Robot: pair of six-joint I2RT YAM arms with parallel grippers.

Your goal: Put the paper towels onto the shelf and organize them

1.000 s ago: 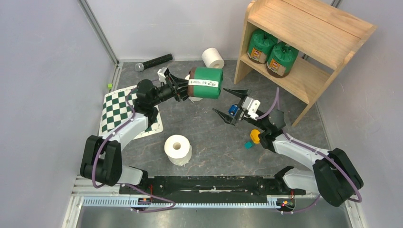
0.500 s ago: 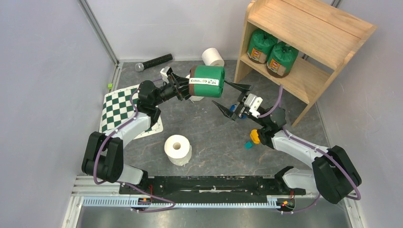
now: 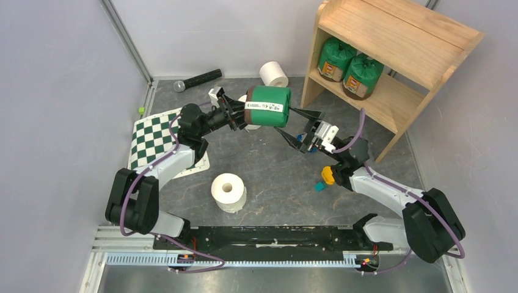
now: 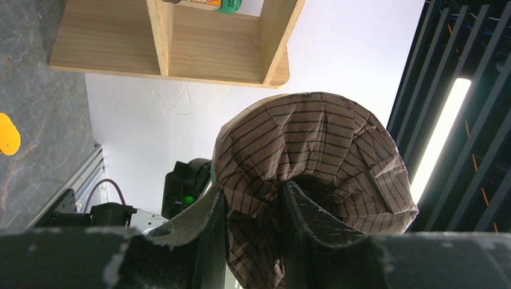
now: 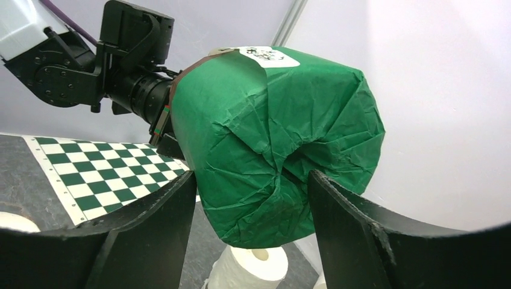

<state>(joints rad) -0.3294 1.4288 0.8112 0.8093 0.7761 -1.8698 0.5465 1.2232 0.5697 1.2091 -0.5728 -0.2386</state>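
**Two grippers meet at opposite ends of one green-wrapped paper towel roll**

The left gripper (image 3: 242,113) holds a green-wrapped roll (image 3: 269,106) in the air, lying on its side. In the left wrist view its fingers (image 4: 208,235) are pressed together on the gathered, creased wrap at the roll's near end.

The right gripper (image 3: 297,126) faces it from the far end with its jaws spread wide, one on each side of the roll. In the right wrist view the roll fills the gap between those fingers (image 5: 355,229). Whether they touch the wrap cannot be told.

The shelf (image 3: 391,36) stands behind and to the side of the right jaws. A second wrapped roll (image 3: 335,58) and a third wrapped roll (image 3: 361,74) stand side by side on its lower tier.

Directly beneath the held roll, a bare white roll (image 5: 253,268) sits on the dark table (image 3: 275,177). Another bare roll (image 3: 273,73) lies just beyond the jaws, near the shelf's foot. A further bare roll (image 3: 229,191) stands upright well in front of both sets of jaws. A checkerboard mat (image 3: 149,137) lies behind the left jaws.
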